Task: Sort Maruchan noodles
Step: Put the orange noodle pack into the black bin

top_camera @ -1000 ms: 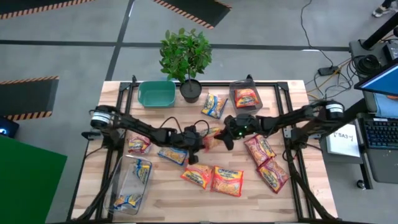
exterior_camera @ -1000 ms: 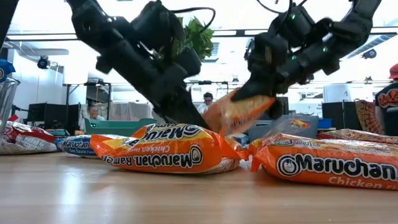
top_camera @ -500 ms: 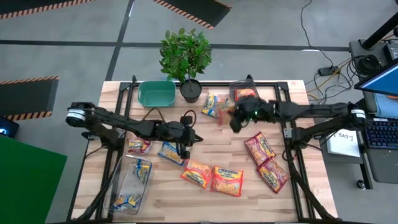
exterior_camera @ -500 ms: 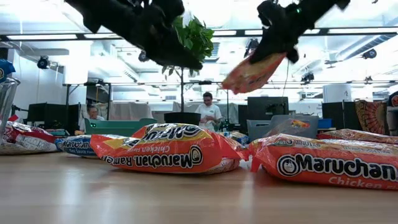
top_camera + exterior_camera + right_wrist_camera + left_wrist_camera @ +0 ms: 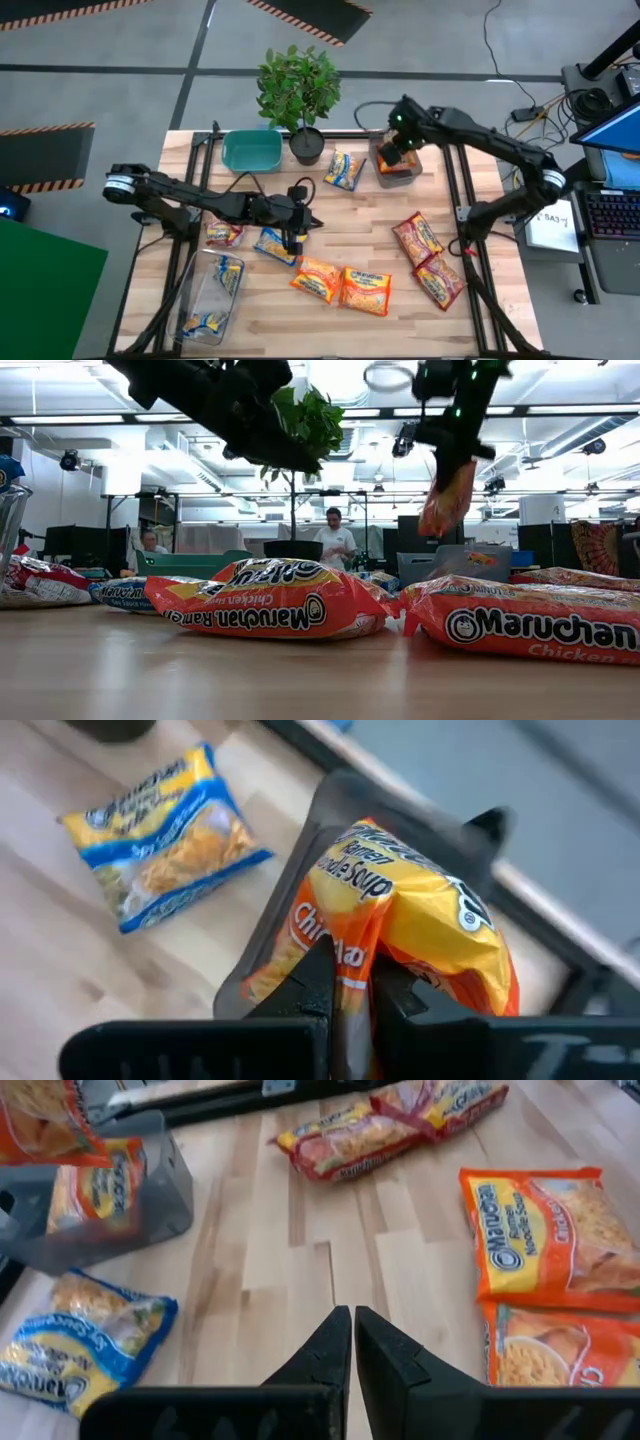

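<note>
Right pincer (image 5: pixel 345 982) clamped on an orange Maruchan packet (image 5: pixel 420 935), hanging it upright directly over the grey bin (image 5: pixel 381 160) at the bench's far right; another orange packet already lying inside that bin (image 5: pixel 95 1185). Left pincer (image 5: pixel 352 1342) fully shut and empty, poised above bare wood near the bench (image 5: pixel 330 205) middle, just beside a blue-and-yellow packet (image 5: pixel 275 245). Second blue-and-yellow packet (image 5: pixel 345 168) flat between the potted plant (image 5: pixel 298 95) and the grey bin. Two orange packets (image 5: pixel 345 285) side by side, touching, at the near middle. Two red packets (image 5: pixel 428 262) end to end on the right side. One red packet (image 5: pixel 223 234) left of centre, near the left arm. Clear bin (image 5: pixel 210 295) at the near left corner holding two blue-and-yellow packets. Green bin (image 5: pixel 252 150) at the far edge, left of the plant. In the low view, two people (image 5: pixel 333 538) visible in the room beyond the bench.
</note>
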`<control>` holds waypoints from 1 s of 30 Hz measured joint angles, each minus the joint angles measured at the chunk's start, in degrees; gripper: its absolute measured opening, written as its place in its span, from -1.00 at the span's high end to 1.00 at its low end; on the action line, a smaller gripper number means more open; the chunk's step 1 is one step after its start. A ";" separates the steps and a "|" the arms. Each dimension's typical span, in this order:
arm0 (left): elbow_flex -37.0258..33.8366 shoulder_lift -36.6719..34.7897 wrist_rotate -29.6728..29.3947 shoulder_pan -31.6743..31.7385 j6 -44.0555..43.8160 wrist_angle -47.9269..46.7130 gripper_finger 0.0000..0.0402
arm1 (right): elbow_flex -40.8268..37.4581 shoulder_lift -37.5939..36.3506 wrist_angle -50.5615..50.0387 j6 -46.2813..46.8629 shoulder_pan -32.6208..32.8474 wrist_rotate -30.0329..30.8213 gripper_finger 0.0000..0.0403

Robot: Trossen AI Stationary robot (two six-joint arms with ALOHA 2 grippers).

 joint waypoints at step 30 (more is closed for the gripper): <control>-0.25 0.00 0.02 0.00 -1.11 -1.39 0.99 | -2.29 12.95 6.50 -1.97 -8.94 -0.50 0.51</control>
